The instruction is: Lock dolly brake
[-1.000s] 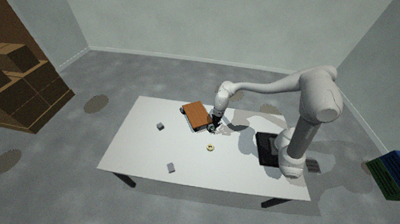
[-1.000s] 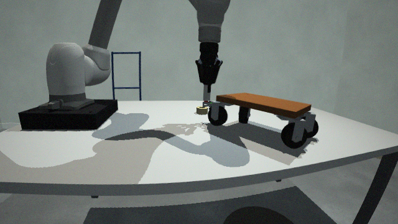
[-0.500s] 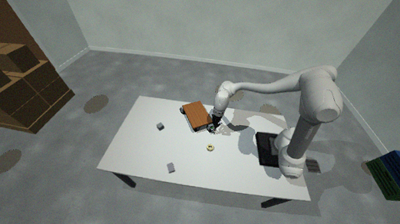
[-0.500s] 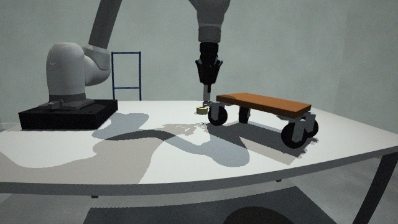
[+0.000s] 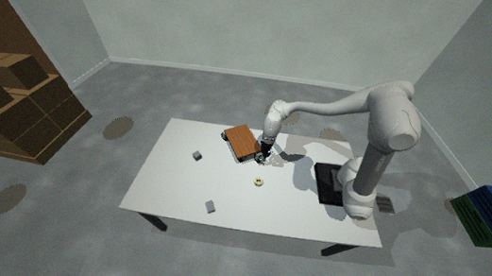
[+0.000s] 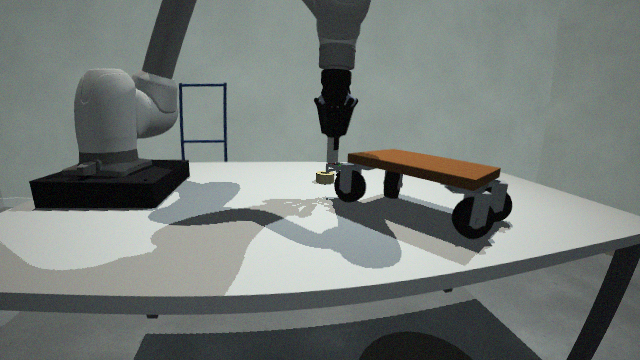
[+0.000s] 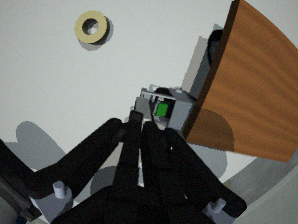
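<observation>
Gripper point(image 7: 141, 137) pressed together, holding nothing, makes one narrow poking tip, hanging vertical over the brake pedal point(image 7: 160, 108) at the dolly point(image 6: 425, 167) corner caster on the surface point(image 6: 280, 260); green end shows, red hidden.

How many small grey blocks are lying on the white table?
2. One grey block lies left of the dolly, apart from it. The other lies nearer the table's front edge. Another could be hidden behind the arm.
</observation>
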You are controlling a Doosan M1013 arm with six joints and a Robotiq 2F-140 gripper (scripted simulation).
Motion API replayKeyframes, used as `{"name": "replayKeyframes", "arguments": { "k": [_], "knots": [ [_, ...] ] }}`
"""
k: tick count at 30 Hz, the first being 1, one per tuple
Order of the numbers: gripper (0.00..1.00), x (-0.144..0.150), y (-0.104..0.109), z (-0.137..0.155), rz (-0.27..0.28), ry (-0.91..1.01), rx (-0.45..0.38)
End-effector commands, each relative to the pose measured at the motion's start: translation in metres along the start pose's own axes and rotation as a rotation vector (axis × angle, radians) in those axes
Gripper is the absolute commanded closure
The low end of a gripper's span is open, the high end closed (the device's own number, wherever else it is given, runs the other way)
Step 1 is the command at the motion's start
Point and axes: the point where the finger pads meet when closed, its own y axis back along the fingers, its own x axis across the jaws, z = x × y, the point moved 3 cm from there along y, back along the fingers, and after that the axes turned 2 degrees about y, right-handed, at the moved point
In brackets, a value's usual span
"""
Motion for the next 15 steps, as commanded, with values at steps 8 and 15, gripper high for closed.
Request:
{"name": "replayKeyframes", "arguments": {
  "k": [8,15],
  "knots": [
    [1.00,0.0000,-0.0043,0.0000,0.000,0.000,0.000],
    [1.00,0.0000,-0.0072,0.0000,0.000,0.000,0.000]
  ]
}}
